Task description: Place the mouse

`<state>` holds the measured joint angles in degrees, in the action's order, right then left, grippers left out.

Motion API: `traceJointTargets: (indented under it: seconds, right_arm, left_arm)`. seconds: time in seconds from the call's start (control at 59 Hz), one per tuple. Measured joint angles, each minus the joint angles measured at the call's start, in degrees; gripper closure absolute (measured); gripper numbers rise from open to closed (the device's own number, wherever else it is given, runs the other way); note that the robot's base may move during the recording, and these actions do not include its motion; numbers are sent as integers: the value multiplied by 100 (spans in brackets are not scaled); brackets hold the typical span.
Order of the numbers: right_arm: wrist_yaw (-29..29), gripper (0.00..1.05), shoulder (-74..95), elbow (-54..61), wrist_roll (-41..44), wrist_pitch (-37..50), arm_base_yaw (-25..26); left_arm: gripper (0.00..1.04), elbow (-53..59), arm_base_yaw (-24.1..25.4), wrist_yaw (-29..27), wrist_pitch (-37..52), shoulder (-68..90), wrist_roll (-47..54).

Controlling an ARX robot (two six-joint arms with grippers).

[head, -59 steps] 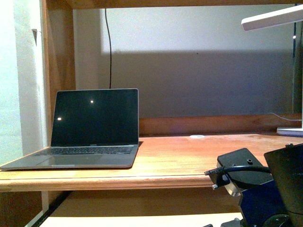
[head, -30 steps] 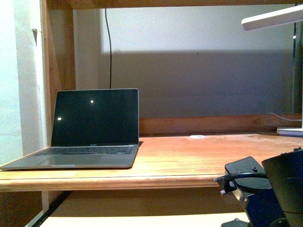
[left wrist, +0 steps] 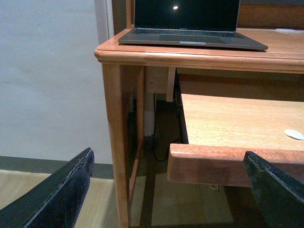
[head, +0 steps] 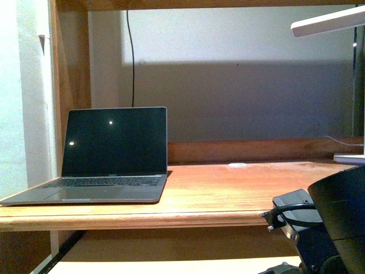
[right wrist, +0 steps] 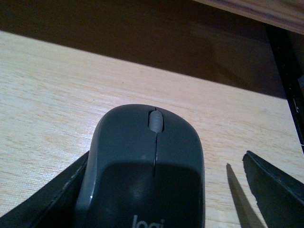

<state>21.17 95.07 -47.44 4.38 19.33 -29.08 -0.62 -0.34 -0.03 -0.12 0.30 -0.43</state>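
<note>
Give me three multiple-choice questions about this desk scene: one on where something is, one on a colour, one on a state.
1. Where is the laptop?
A. on the left part of the wooden desk top
B. on the floor
C. on a chair

2. What colour is the mouse?
A. white
B. red
C. dark grey

3. What state is the laptop in?
A. lid shut
B. lid open, screen dark
C. lid open, screen showing a bright picture

Answers:
1 A: the front view shows it resting at the desk's left end.
2 C: the right wrist view shows its dark grey top close up.
3 B: the screen stands upright and is black but for two small glints.
</note>
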Motion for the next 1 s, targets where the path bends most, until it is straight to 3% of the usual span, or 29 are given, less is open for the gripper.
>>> traceJointTargets:
  seconds: [0.135, 0.254, 0.525, 0.728, 0.999]
  right_arm:
    - [-57, 40, -2, 0, -81, -50, 28]
    - [-66, 46, -61, 0, -160, -101, 63]
    - [26, 47, -675, -212, -498, -603, 179]
    - [179, 47, -811, -1493, -767, -1062, -129]
    - [726, 47, 841, -3720, -627, -1482, -590]
  left_arm:
    - [8, 0, 0, 0, 0, 0, 0]
    - [8, 0, 0, 0, 0, 0, 0]
    - [8, 0, 0, 0, 0, 0, 0]
    - [8, 0, 0, 0, 0, 0, 0]
    - [8, 0, 0, 0, 0, 0, 0]
